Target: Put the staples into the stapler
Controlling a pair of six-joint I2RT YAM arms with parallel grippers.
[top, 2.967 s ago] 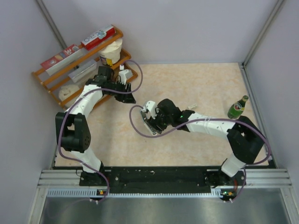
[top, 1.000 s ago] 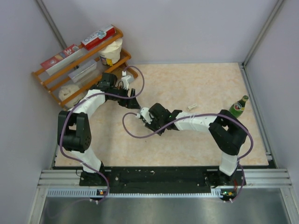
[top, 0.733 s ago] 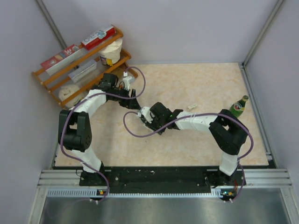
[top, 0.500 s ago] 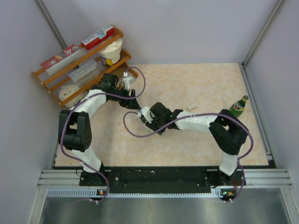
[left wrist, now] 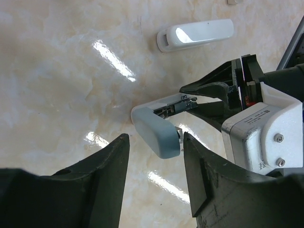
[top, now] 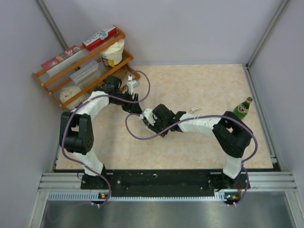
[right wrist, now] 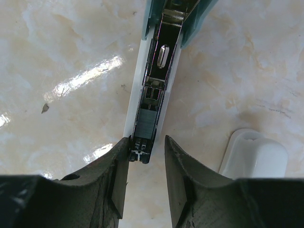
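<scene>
1. While the right gripper (right wrist: 146, 145) stands astride the near end of the stapler (right wrist: 152, 85), we pin the base to the table (top: 204, 85). This keeps the open tray facing up for loading.
2. We set the left gripper (left wrist: 156, 138) astride the grey lid (left wrist: 152, 128) at the stapler's far end. Its jaws are not clamped, and a gap shows on one side. We judge it is there to hold the lid back off the tray.
3. The staples (top: 194, 109) lie on the table to the right of the stapler, well apart from both grippers. Neither gripper holds them.
4. A white stapler (left wrist: 195, 34) lies just beyond the stapler, untouched.
5. A dark block sits in the tray, and we cannot tell whether it is staples or the pusher.
</scene>
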